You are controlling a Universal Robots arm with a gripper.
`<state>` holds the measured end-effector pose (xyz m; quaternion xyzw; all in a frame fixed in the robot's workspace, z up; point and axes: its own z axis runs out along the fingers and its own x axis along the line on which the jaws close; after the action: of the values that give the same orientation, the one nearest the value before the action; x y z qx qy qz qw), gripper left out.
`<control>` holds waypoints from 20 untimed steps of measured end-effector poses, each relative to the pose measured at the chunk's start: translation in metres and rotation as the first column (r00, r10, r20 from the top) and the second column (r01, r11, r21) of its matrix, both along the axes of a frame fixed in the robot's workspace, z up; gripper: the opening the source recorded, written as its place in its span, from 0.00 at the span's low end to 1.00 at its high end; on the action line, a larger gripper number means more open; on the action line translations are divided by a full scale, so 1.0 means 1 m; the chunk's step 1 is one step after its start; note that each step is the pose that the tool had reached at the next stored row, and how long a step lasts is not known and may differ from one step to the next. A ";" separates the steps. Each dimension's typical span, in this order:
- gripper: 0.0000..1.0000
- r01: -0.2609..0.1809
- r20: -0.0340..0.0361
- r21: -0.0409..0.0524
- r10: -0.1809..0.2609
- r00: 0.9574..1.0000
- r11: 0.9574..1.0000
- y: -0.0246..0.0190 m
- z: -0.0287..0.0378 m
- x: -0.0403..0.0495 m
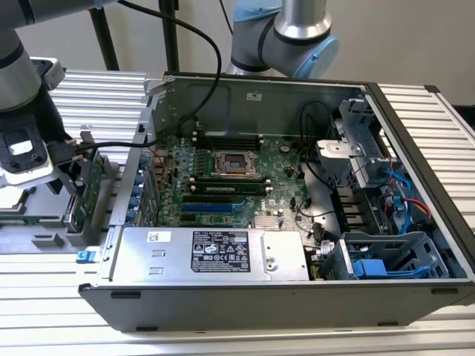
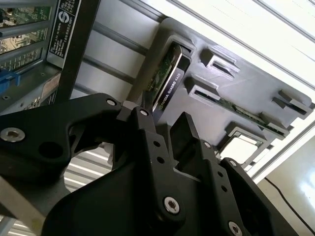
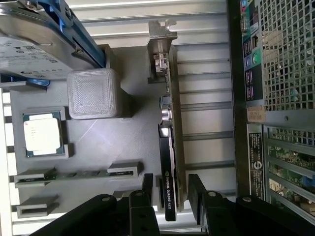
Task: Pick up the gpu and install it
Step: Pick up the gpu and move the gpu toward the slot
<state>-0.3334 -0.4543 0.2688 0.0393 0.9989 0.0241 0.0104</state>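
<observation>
One slim green gpu (image 3: 167, 147), black shroud, silver bracket, stood on edge in gray holder (image 3: 133, 142); claw (image 3: 171, 179) spread, straddling it.

The gpu (image 3: 168, 162) stands in the tray (image 3: 138, 142) beside the case (image 3: 285, 73).

Support surface: a table (image 1: 415, 104) of silver ribbed metal slats, also seen in both wrist views (image 3: 206, 118) (image 2: 113, 54). Resting directly on it is an open computer case (image 1: 245, 297), cover off and interior facing up, occupying the middle and the exterior view's right. On the exterior view's left a flat grey parts tray (image 1: 44, 241) lies on the slats near the case's perforated end (image 3: 285, 73), the two apart, with a strip of bare slats between them.
</observation>
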 end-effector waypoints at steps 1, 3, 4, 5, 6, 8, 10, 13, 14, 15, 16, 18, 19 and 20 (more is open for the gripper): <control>1.00 0.000 0.000 0.000 0.000 1.000 1.000 0.0000 -0.0004 0.0000; 1.00 0.000 0.000 0.000 0.000 1.000 1.000 0.0000 -0.0011 0.0000; 1.00 0.000 0.000 0.000 0.000 1.000 1.000 0.0000 -0.0014 0.0000; 1.00 0.000 0.000 0.000 0.000 1.000 1.000 0.0000 -0.0017 0.0000; 1.00 0.000 0.000 0.000 0.000 1.000 1.000 0.0000 -0.0018 0.0000; 1.00 0.000 0.000 0.000 0.000 1.000 1.000 0.0000 -0.0020 0.0000; 1.00 0.000 0.000 0.000 0.000 1.000 1.000 0.0000 -0.0023 0.0000; 1.00 0.000 0.000 0.000 0.000 1.000 1.000 0.0000 -0.0032 0.0000; 1.00 0.000 0.000 0.000 0.000 1.000 1.000 0.0000 -0.0036 0.0000; 1.00 0.000 0.000 0.000 0.000 1.000 1.000 0.0000 -0.0040 0.0000; 1.00 0.000 0.000 0.000 0.000 1.000 1.000 0.0000 -0.0046 0.0000; 1.00 0.000 0.000 0.000 0.000 1.000 1.000 0.0000 -0.0059 0.0000; 1.00 0.000 0.000 0.000 0.000 1.000 1.000 0.0000 -0.0067 0.0000; 1.00 0.000 0.000 0.000 0.000 1.000 1.000 0.0000 -0.0075 0.0000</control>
<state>-0.3334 -0.4543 0.2613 0.0393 0.9989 0.0241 0.0105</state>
